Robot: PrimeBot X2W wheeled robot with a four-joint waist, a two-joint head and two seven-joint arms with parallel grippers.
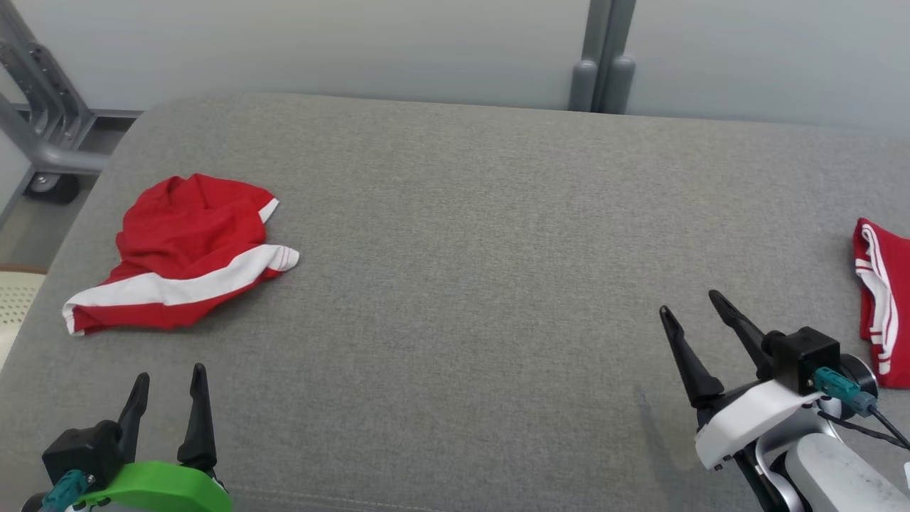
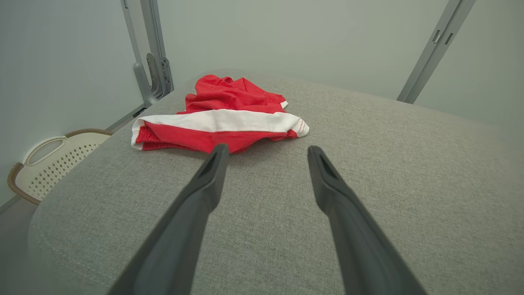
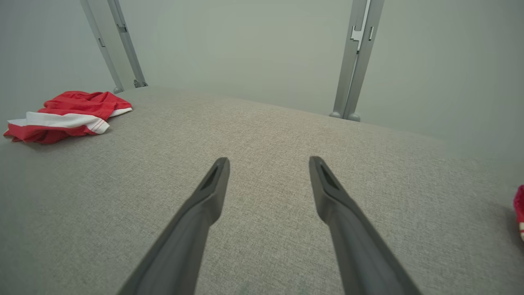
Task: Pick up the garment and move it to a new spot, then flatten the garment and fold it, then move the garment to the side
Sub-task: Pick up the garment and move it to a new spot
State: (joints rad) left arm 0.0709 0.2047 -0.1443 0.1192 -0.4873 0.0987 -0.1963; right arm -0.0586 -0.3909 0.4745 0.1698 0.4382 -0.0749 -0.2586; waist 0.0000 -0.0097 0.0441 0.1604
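At the near edge of the grey padded surface (image 1: 462, 249), two grippers wait, both with fingers spread and empty: the left gripper (image 1: 170, 372) sits near one crumpled red-and-white garment (image 1: 181, 252) on the surface's left side, while the right gripper (image 1: 689, 302) is well apart from it, near a second red-and-white cloth (image 1: 881, 313) at the right edge; one pale basket (image 2: 53, 159) stands beside the left end

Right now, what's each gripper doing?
Left gripper: open, empty, short of the crumpled red garment.
Right gripper: open, holding nothing.
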